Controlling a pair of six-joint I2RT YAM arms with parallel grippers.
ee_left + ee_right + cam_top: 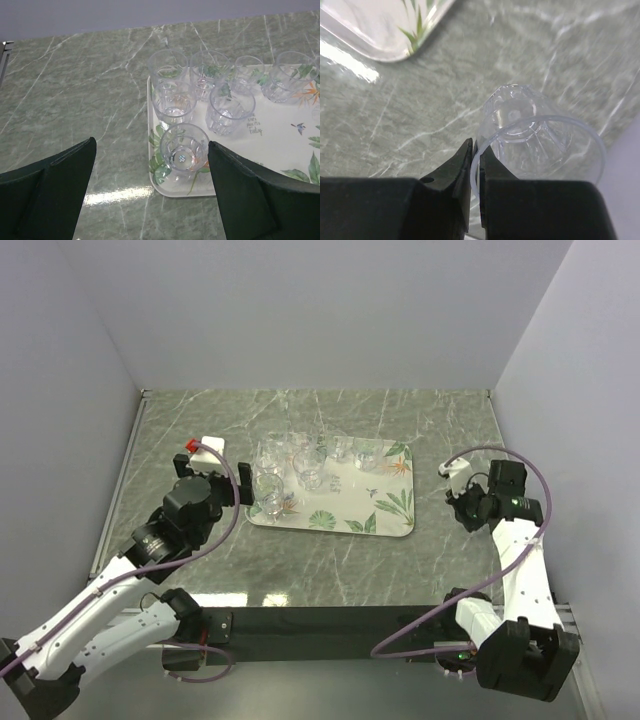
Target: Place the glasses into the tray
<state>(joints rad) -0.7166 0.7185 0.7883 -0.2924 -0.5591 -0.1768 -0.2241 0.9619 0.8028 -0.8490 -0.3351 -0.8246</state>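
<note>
The right gripper [475, 150] had its black fingers [451, 170] pinched narrowly on the rim of one small clear ribbed drinking glass [530, 132]. It was over the grey-green marbled tabletop [400, 420], to the right of the flat cream tray printed with green leaves [350, 502]. Several more clear glasses [175, 102] stood clustered at the tray's left end. The left gripper [228, 480] hung just left of them, its fingers spread wide and holding nothing.

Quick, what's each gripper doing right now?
Left gripper: open, holding nothing.
Right gripper: shut on the rim of a glass.
</note>
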